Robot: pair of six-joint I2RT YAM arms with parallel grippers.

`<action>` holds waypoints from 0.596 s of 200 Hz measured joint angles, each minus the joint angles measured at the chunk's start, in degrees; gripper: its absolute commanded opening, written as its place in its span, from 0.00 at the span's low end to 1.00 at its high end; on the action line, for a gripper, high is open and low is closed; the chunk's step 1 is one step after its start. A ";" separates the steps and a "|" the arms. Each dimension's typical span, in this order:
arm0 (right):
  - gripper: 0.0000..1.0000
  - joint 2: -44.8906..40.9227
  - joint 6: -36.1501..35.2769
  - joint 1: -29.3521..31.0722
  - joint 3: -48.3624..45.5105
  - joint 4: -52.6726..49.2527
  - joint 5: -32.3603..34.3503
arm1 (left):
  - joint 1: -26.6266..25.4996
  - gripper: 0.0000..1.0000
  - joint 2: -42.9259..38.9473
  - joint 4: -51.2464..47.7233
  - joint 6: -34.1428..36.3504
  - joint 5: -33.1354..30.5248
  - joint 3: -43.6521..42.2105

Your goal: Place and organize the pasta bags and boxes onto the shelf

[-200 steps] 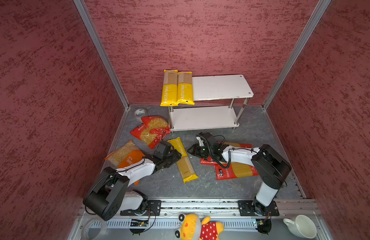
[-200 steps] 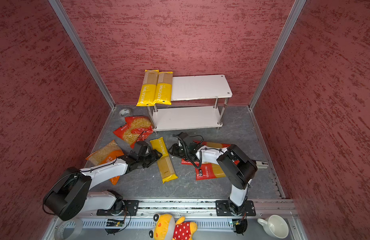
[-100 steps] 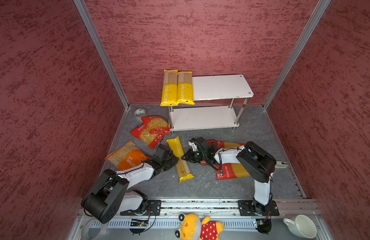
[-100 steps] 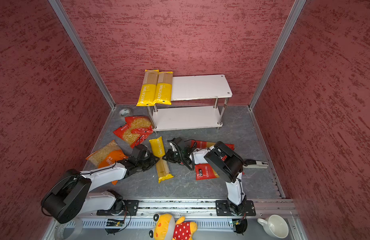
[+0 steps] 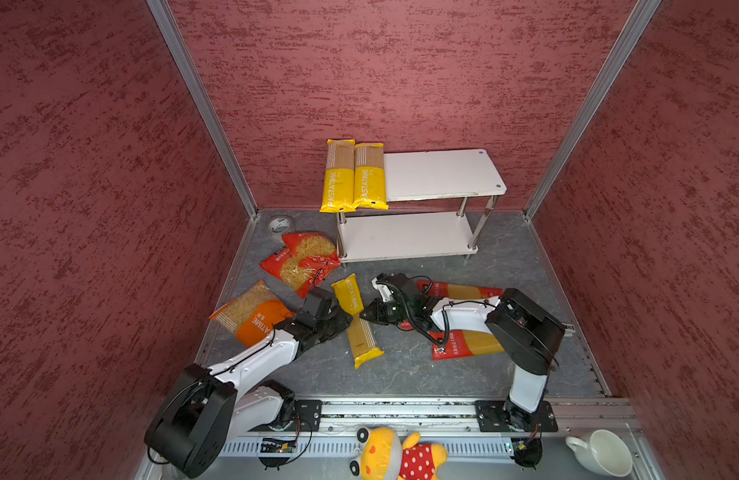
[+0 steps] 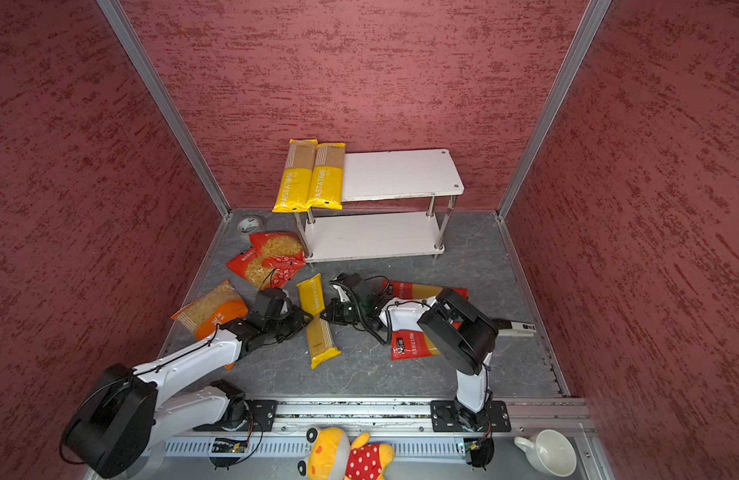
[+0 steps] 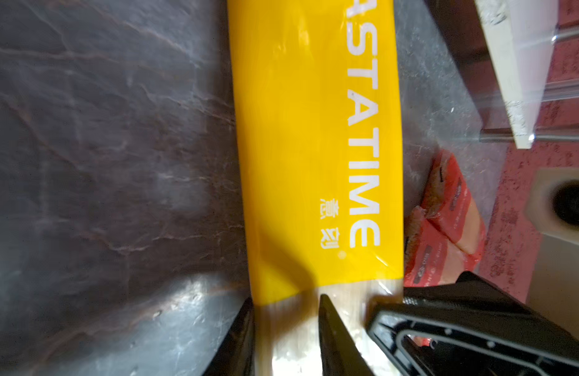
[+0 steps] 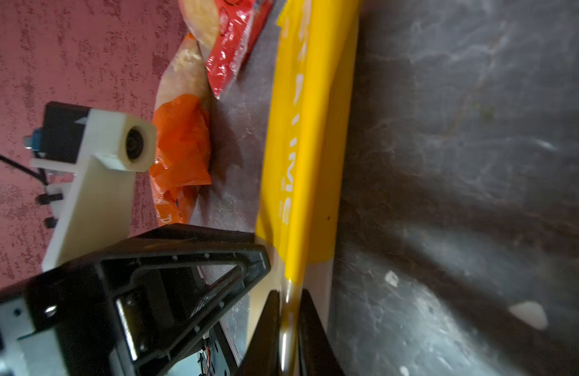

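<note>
The third yellow spaghetti pack (image 5: 362,340) lies flat on the worktop (image 5: 401,376), in front of the shelf (image 5: 438,172), its far end close to the front left leg, with both claws now at its mid-length. Change over the last second: the right claw (image 8: 289,291) has travelled from above the red spaghetti packs (image 5: 463,345) to the pack's right long edge and has clenched there. The right wrist view shows its fingers nearly together, with the pack's glossy edge wrap between them. The left claw (image 7: 285,298) has stayed at the opposite long edge. Its fingers stand partly apart, one at the pack's edge and one over its clear section; whether they clamp or merely rest cannot be told. The pack's near end has swung slightly towards the left arm. Meaning for the task: the pack is judged to be engaged from both sides but not yet lifted. On the left end of the shelf's upper tier, two yellow packs (image 5: 353,176) lie side by side, with bare board beside them. The red spaghetti packs, the red bags (image 5: 301,259) and the orange bag (image 5: 251,313) remain on the worktop.
</note>
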 measured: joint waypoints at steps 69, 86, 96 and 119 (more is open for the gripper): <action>0.00 -11.91 -15.26 0.35 -1.88 -6.08 9.77 | 6.51 0.62 -18.10 5.18 6.12 5.40 0.63; 0.00 -14.45 -17.51 0.33 -2.05 -5.81 11.34 | 7.65 0.65 -20.44 6.91 7.10 7.02 0.70; 0.00 -15.67 -18.56 0.24 -2.16 -5.38 11.67 | 8.24 0.67 -21.70 8.37 7.89 8.52 0.70; 0.00 -18.34 -20.94 0.24 -2.34 -3.56 11.80 | 9.29 0.72 -22.73 13.07 8.48 12.68 0.74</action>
